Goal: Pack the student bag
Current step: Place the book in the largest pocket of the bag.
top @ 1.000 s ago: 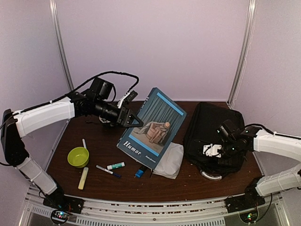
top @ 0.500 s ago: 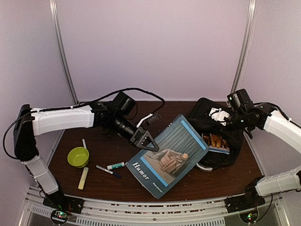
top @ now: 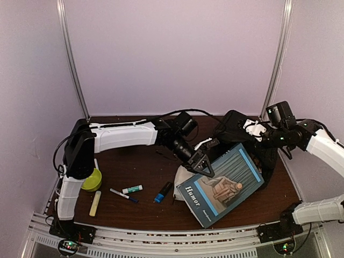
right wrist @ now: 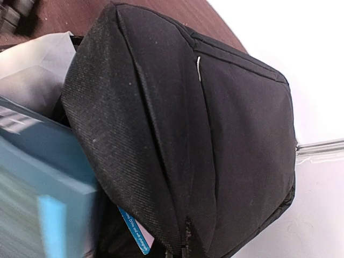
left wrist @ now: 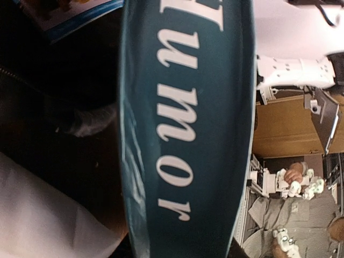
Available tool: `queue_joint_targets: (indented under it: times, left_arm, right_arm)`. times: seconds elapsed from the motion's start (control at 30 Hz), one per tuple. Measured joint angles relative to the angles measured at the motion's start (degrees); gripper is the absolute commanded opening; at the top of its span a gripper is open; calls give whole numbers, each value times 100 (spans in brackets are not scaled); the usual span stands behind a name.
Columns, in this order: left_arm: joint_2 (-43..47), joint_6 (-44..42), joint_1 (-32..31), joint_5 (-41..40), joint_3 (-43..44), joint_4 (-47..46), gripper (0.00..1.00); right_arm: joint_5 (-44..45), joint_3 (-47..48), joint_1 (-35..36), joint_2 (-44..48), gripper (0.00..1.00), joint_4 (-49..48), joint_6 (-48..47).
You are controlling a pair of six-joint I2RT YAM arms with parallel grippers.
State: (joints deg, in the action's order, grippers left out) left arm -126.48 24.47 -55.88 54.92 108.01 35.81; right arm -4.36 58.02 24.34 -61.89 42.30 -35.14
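The left gripper (top: 203,163) is clamped narrow on the middle of the spine of the teal book (top: 226,185) titled Humor. The book hangs tilted below and to the gripper's right, its far edge at the mouth of the student bag (top: 236,126). The right gripper (top: 251,129) is closed on the bag's top flap and holds it raised, so the bag hangs beneath it. A white pouch (top: 180,174) lies just under the left gripper. 1 blue-edged booklet (right wrist: 131,228) shows inside the bag.
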Motion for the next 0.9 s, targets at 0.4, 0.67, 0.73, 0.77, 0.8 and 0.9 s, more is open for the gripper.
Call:
queue_joint_targets:
  times: [0.4, 0.67, 0.73, 0.77, 0.8, 0.9]
  left_arm:
    - [-929, 1838, 4, -173, 341, -1182, 18]
    - [-1281, 3303, 212, -787, 660, -2271, 30]
    - [-1484, 3589, 223, -898, 916, -2472, 42]
    - [-1593, 3687, 223, -964, 1056, -2555, 48]
    - [-1672, 3755, 221, -1029, 1145, -2614, 52]
    - [-1775, 3928, 225, -1290, 1224, -2726, 66]
  right_arm:
    - [-708, -199, -28, 555, 0, 210, -282]
    - [-1499, -431, 55, 686, 0, 507, -717]
    - [-1534, -509, 70, 669, 0, 511, -809]
    - [-1545, -522, 74, 647, 0, 529, -837]
    - [-1561, -531, 83, 610, 0, 540, -879]
    - [-1613, -542, 96, 455, 0, 560, -1038]
